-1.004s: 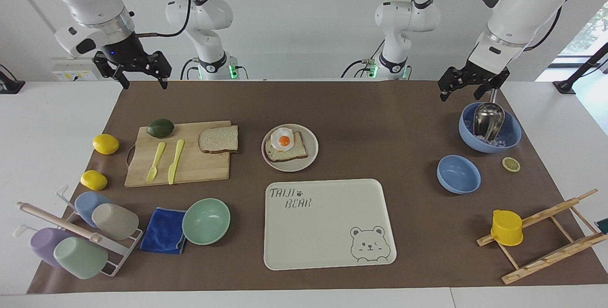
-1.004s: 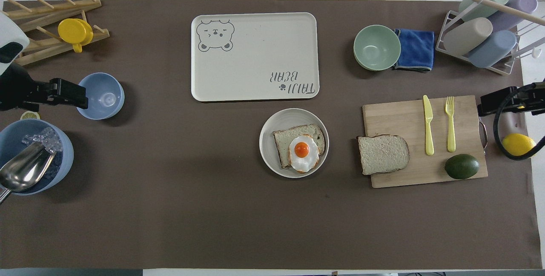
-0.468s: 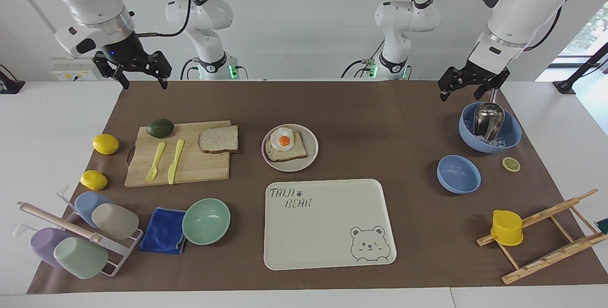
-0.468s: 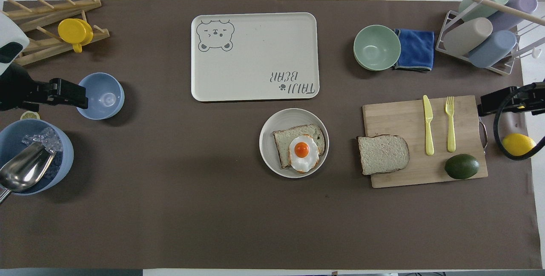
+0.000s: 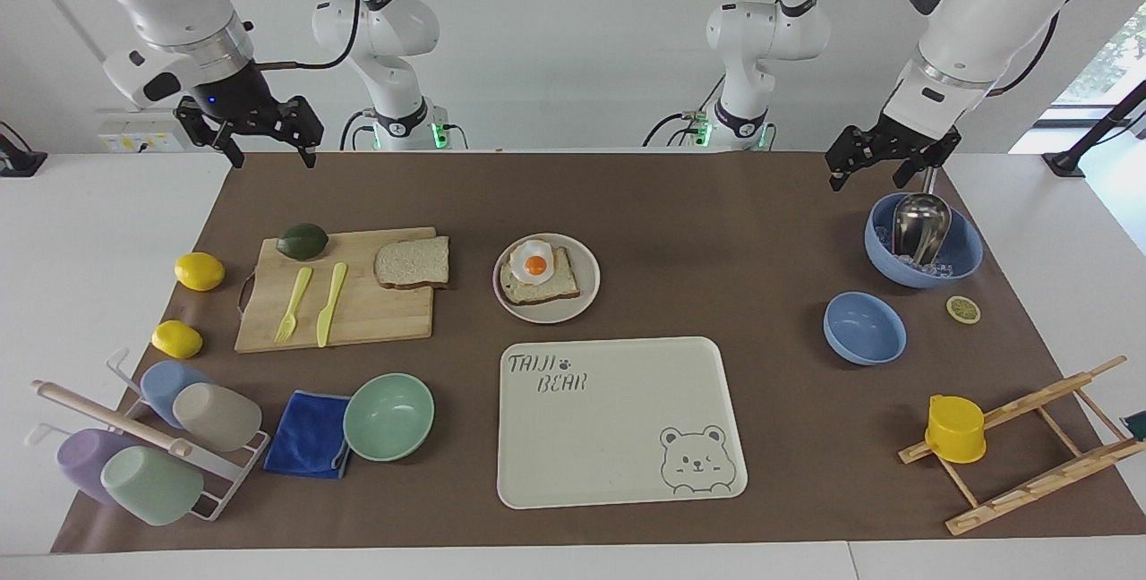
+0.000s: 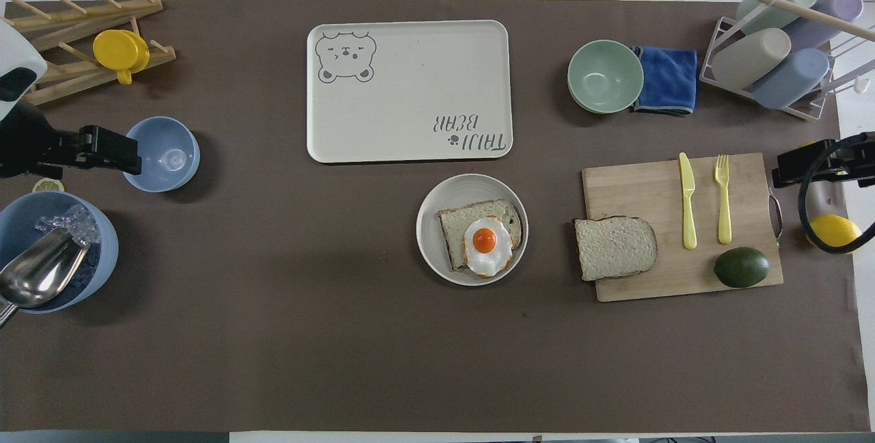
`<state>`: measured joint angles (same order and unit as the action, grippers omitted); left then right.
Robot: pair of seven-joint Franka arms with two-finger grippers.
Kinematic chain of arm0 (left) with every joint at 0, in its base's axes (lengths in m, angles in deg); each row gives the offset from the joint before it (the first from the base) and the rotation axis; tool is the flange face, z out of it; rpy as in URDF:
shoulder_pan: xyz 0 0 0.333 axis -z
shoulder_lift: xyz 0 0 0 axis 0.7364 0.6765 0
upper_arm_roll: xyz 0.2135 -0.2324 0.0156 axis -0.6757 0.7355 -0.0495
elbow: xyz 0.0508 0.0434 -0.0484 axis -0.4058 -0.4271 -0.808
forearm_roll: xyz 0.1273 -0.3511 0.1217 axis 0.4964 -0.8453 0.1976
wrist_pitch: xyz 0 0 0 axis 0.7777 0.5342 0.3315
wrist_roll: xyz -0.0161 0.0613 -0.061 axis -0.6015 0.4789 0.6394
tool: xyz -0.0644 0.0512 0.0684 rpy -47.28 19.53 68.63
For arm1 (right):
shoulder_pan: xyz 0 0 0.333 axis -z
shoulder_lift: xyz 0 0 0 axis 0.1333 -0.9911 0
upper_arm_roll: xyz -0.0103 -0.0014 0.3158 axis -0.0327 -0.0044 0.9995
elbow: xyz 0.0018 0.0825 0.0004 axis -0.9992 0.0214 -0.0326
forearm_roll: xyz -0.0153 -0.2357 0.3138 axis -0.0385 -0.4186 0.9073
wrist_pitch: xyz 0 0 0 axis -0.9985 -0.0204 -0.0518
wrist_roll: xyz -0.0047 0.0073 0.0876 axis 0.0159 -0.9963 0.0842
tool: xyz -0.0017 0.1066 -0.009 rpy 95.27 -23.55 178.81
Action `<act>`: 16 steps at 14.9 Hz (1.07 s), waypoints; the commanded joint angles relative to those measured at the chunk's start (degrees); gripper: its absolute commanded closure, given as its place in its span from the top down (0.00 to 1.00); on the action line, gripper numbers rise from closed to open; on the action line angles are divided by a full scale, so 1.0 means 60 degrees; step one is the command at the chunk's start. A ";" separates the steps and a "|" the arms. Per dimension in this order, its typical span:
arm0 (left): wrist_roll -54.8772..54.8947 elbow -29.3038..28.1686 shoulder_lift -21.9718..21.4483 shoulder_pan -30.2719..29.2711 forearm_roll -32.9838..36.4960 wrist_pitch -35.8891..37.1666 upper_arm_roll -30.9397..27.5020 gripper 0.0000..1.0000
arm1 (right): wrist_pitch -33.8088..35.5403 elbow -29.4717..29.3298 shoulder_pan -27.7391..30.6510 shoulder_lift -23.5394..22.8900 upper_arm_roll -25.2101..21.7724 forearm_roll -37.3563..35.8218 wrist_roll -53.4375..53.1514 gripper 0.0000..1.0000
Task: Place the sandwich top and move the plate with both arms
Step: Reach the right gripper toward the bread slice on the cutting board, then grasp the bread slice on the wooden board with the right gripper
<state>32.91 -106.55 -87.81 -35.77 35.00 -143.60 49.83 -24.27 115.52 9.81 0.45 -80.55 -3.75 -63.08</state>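
Note:
The sandwich top [image 5: 412, 262] [image 6: 615, 248], a tan bread slice, lies on the wooden cutting board [image 5: 376, 316] at its end beside the plate. The round beige plate [image 5: 586, 285] [image 6: 472, 186] sits mid-table and holds a bread slice with a fried egg [image 5: 535, 263] on it. My right gripper [image 5: 269, 140] [image 6: 813, 169] hangs open and empty, high over the mat's edge at the right arm's end. My left gripper [image 5: 882, 166] [image 6: 102, 152] hangs open and empty over the small blue bowl [image 5: 922, 244].
The cream bear tray [image 5: 618, 419] lies farther from the robots than the plate. An avocado [image 5: 302, 241], a yellow knife and a fork lie on the board. Lemons [image 5: 199, 271], a mint bowl [image 5: 389, 416], a blue cloth, a cup rack, a small blue bowl [image 5: 864, 328] and a wooden rack stand around.
My right gripper has drifted slightly outward. Nothing else has moved.

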 commanded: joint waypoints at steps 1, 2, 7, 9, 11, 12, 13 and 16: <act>0.0070 -0.0041 -0.0098 -0.0038 0.0168 -0.0016 0.0021 1.00 | -0.0347 0.0443 -0.0064 0.0137 0.0095 -0.0208 0.0112 1.00; 0.0070 -0.0041 -0.0098 -0.0024 0.0168 -0.0016 0.0021 1.00 | -0.0756 0.0895 -0.0327 0.0167 0.0095 -0.0398 -0.0107 1.00; 0.0070 -0.0041 -0.0098 -0.0023 0.0168 -0.0031 0.0021 1.00 | -0.1402 0.2157 -0.1834 -0.0095 0.0110 -0.1877 -0.2038 1.00; 0.0070 -0.0056 -0.0098 -0.0023 0.0168 -0.0031 0.0021 1.00 | -0.1608 0.2232 -0.2523 -0.0708 0.0110 -0.1937 -0.3252 1.00; 0.0070 -0.0056 -0.0098 -0.0023 0.0168 -0.0031 0.0021 1.00 | -0.2062 0.2465 -0.3038 -0.1120 0.0095 -0.2141 -0.4090 1.00; 0.0070 -0.0041 -0.0098 -0.0023 0.0168 -0.0060 0.0021 1.00 | -0.2484 0.2772 -0.3199 -0.1252 0.0110 -0.2273 -0.4384 1.00; 0.0084 -0.0041 -0.0098 -0.0023 0.0168 -0.0060 0.0021 1.00 | -0.3214 0.3181 -0.3403 -0.1413 0.0110 -0.2289 -0.4720 1.00; 0.0084 -0.0041 -0.0098 -0.0023 0.0168 -0.0031 0.0021 1.00 | -0.4449 0.4237 -0.3581 -0.1415 0.0110 -0.2362 -0.5089 1.00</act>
<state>32.91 -106.55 -87.81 -35.77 35.00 -143.60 49.83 -47.39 136.44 -11.57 -9.59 -79.74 -16.60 -92.21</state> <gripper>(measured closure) 0.000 0.000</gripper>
